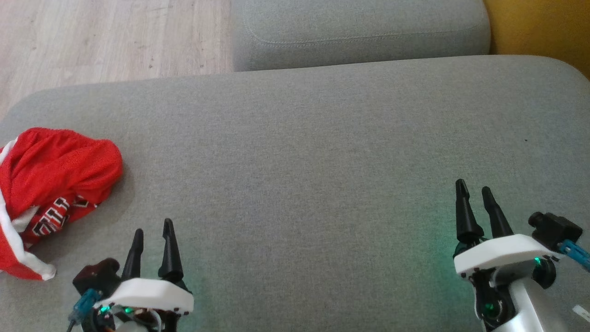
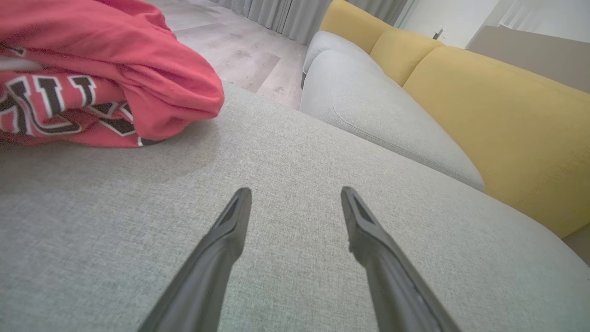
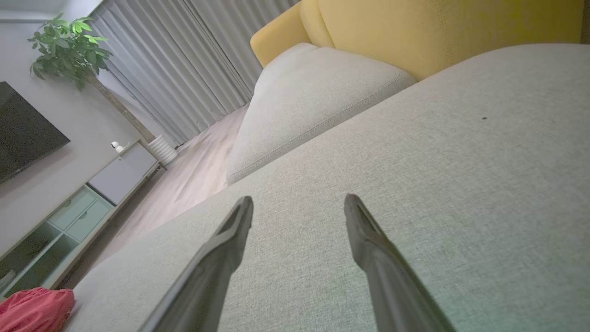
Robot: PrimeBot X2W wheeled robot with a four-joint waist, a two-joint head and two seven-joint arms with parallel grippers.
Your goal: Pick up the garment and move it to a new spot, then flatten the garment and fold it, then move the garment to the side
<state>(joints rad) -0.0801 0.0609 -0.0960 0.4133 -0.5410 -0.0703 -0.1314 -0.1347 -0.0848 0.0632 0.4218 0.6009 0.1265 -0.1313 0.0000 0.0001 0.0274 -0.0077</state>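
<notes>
A red garment [image 1: 50,189] with white trim and black-and-white lettering lies crumpled at the left edge of the grey sofa cushion [image 1: 313,161]. In the left wrist view the garment [image 2: 101,78] sits at the upper left, ahead and left of the fingers. My left gripper [image 1: 153,233] hovers open at the lower left, just right of the garment and apart from it, holding nothing. My right gripper [image 1: 474,191] stands open at the lower right over bare cushion. In the right wrist view the garment [image 3: 34,310] shows as a red patch at the far lower left.
A second grey cushion [image 1: 359,32] lies beyond the far edge, with yellow sofa backrests [image 2: 498,120] to the right. Wooden floor [image 1: 106,41] lies past the cushion's far left. A TV cabinet [image 3: 73,216], curtains and a potted plant [image 3: 69,50] stand across the room.
</notes>
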